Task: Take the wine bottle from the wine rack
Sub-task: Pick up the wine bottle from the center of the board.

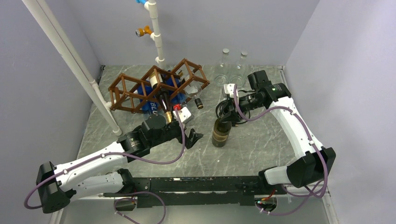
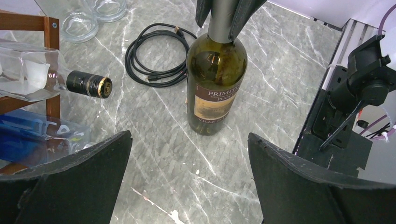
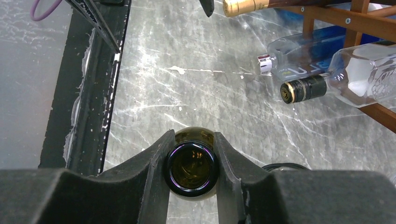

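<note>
Gripping the neck just under the open mouth, the right gripper (image 3: 191,164) is closed snugly on the wine bottle (image 2: 217,79), which stands upright on the desk (image 1: 266,149), well clear of the wine rack (image 1: 135,91). By the look of it the bottle is out of the rack and this is the closing step: carrying it off or setting it in its final spot. The next move calls for a straight lift, or a steady hold with the bottle kept vertical, since it is tall, open at the top and would tip easily if dragged sideways. The left gripper (image 2: 189,137) hangs high over the desk between rack and bottle, spread wide and holding nothing. It faces the bottle from near by and could get in the way of any sweep toward the rack. A coiled black cable (image 2: 154,56) lies just behind the bottle. In the rack lie a clear bottle (image 3: 364,74) with a black and gold cap, a blue bottle (image 1: 152,106) and a second dark bottle (image 1: 162,99) with a gold top, their necks pointing out toward the work area. Two empty glass bottles (image 1: 233,63) stand at the back wall.
</note>
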Motion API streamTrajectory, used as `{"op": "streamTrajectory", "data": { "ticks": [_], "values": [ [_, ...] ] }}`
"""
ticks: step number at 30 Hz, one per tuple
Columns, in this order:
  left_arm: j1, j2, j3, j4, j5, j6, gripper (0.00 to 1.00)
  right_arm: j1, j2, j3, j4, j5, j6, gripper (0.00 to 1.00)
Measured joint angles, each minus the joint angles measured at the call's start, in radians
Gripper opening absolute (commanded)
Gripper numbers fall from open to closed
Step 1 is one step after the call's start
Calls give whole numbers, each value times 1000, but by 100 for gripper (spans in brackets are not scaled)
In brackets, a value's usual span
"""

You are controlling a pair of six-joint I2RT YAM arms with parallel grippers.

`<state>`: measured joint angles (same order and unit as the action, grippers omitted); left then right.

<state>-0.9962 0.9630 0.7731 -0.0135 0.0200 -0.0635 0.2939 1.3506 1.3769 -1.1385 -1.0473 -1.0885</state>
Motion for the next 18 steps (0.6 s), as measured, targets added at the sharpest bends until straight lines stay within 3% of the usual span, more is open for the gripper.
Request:
{"op": "streamTrajectory", "data": {
  "ticks": [11,18],
  "values": [
    [0,-38,-18,-14,-29,0,99,-5,28,131,-82,48,15,0],
    [0,-49,-18,-22,-56,0,100,-74,36,250,-87,53,86,0]
  ]
}}
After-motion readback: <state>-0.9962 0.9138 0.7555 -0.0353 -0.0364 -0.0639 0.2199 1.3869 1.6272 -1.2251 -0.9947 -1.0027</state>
